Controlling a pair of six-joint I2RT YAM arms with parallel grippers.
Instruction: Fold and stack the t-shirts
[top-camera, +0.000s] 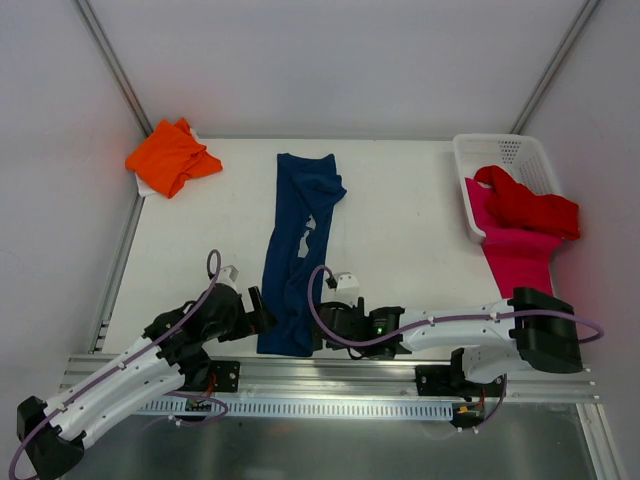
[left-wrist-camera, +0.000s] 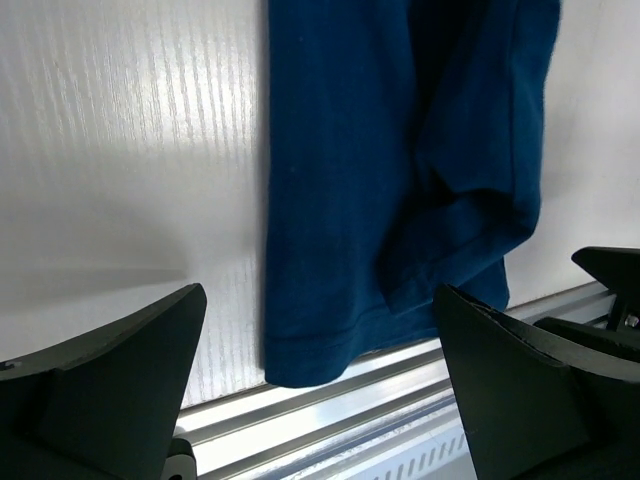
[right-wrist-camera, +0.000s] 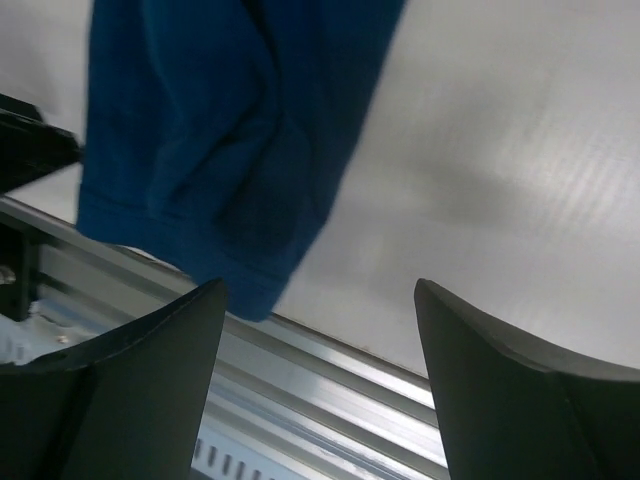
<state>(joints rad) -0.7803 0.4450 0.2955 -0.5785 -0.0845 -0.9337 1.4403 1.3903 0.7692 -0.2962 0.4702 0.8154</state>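
Navy t-shirt (top-camera: 298, 250) lies as a long crumpled strip on the table (top-camera: 420, 220). Left gripper (top-camera: 259, 306) sits just left of its near hem, right gripper (top-camera: 324, 323) just right; both spread, empty.

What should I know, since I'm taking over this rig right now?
Left hand: open, empty, left of the navy blue cloth t-shirt's near hem.
Right hand: open, empty, right of that hem.
Navy shirt: long narrow strip, mid-table.
Orange cloth t-shirt: loosely folded, far left.
Red cloth t-shirt and magenta-pink cloth t-shirt: spilling from the white plastic mesh basket, far right.
Done: orange shirt folded and stacked on a white one. Left: fold navy, red and magenta-pink shirts, stack.
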